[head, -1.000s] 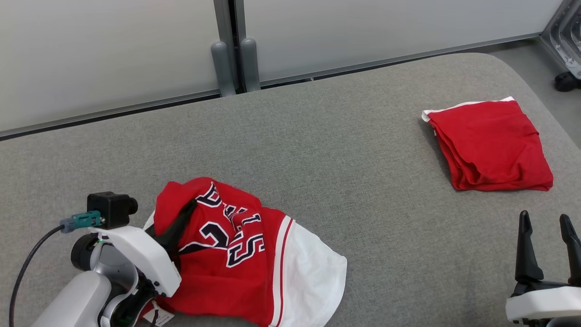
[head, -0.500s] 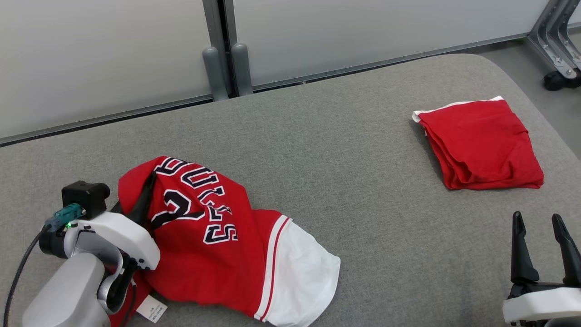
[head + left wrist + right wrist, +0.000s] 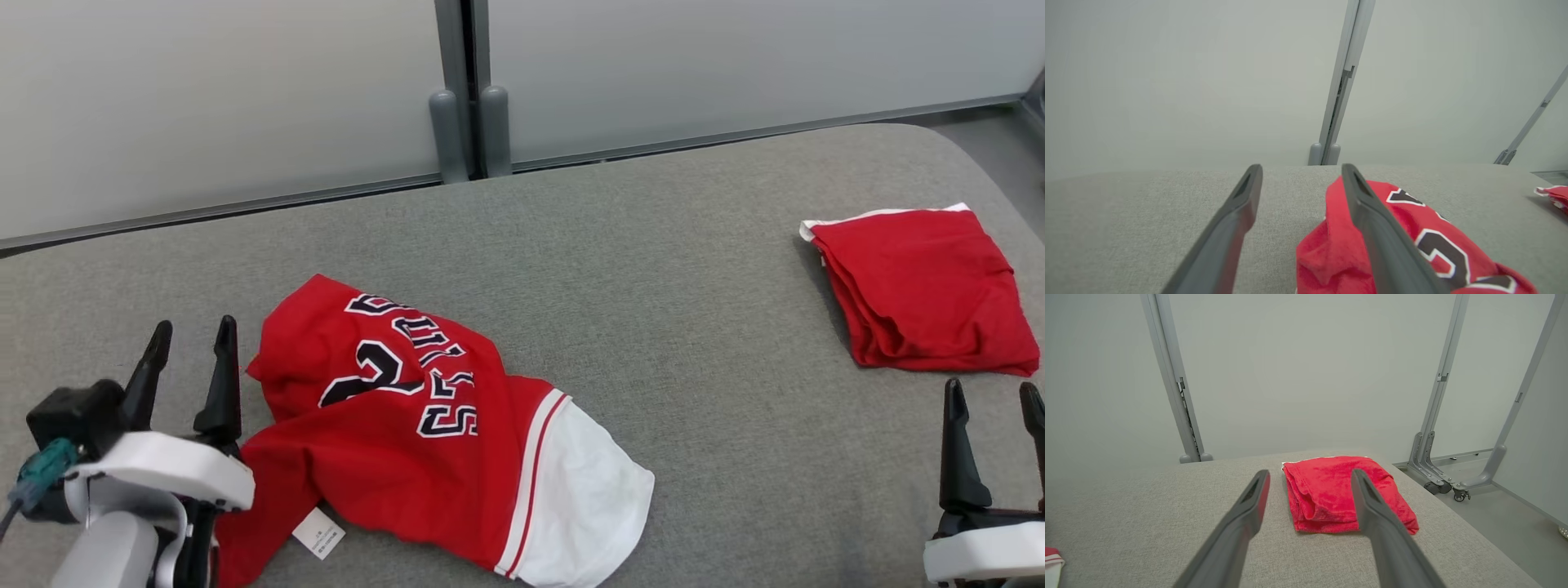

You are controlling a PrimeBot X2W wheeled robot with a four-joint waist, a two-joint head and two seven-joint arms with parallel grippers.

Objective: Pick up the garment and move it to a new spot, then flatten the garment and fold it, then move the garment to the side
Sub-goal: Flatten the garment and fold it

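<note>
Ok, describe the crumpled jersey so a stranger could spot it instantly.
On the grey table, look left, beside the left gripper. The jersey lies rumpled there; unlike the plain folded red cloth far right, it has dark lettering and white trim.

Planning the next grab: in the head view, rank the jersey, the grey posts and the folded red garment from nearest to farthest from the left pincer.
1. Jersey, right beside the left pincer.
2. Grey posts, at the table's far edge, centre.
3. Folded red garment, far right.
</note>
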